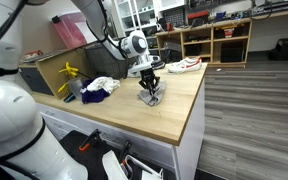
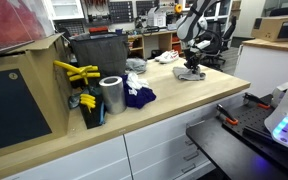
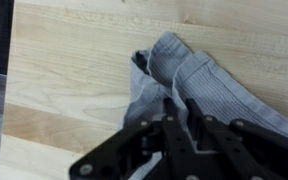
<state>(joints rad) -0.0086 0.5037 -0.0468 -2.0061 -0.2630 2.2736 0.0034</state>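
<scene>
The jaws stand almost together, pinching a raised fold of the grey cloth. The cloth is ribbed and crumpled, with a stitched hem along one edge. It lies bunched on the pale wooden table, near one end.

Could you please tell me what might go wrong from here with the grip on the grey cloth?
The end effector pinches only a narrow fold of the grey ribbed fabric piece, so it could slip free when lifted. Most of the fabric lies loose on the light wooden countertop; it may drag or swing. The end effector sits close to the wood and might scrape it.
</scene>
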